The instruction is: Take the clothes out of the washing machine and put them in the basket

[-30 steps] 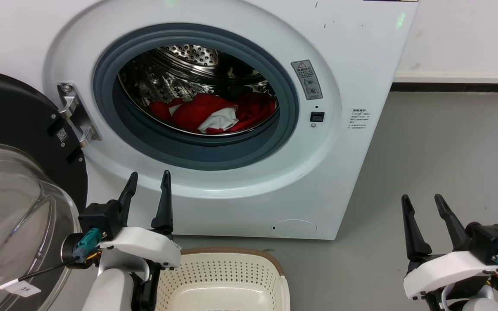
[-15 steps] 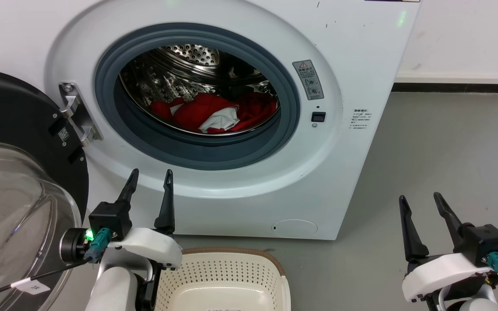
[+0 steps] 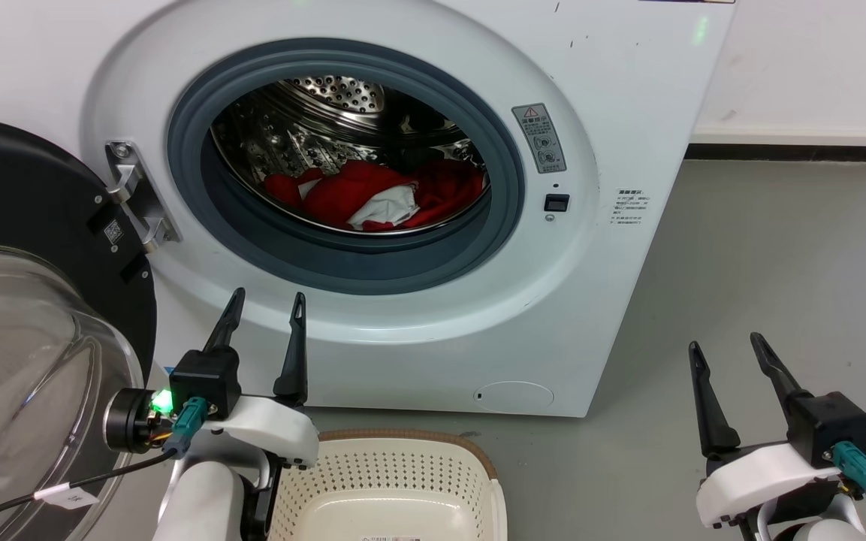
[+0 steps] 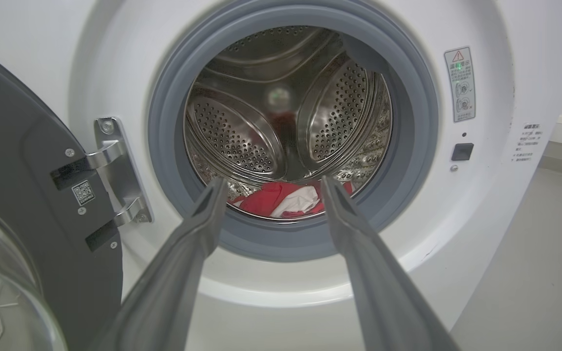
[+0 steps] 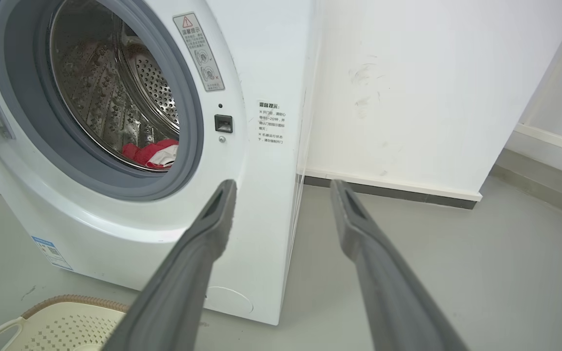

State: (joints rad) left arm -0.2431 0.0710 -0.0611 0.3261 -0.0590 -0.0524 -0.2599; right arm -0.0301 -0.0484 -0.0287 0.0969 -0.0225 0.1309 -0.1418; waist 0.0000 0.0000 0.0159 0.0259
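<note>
The washing machine stands with its door swung open to the left. Red clothes with a white patch lie at the bottom of the steel drum; in the left wrist view the clothes sit between my fingers' tips, well beyond them. My left gripper is open, in front of the white face below the porthole. My right gripper is open over the floor to the washer's right. The cream basket sits on the floor at the bottom centre; the basket corner also shows in the right wrist view.
The open black-framed glass door bulges out at the left, close beside my left arm. Grey floor stretches to the right of the washer. A white wall with a dark skirting runs behind.
My left gripper has turned a little. The right gripper has shifted slightly. The clothes lie as before.
</note>
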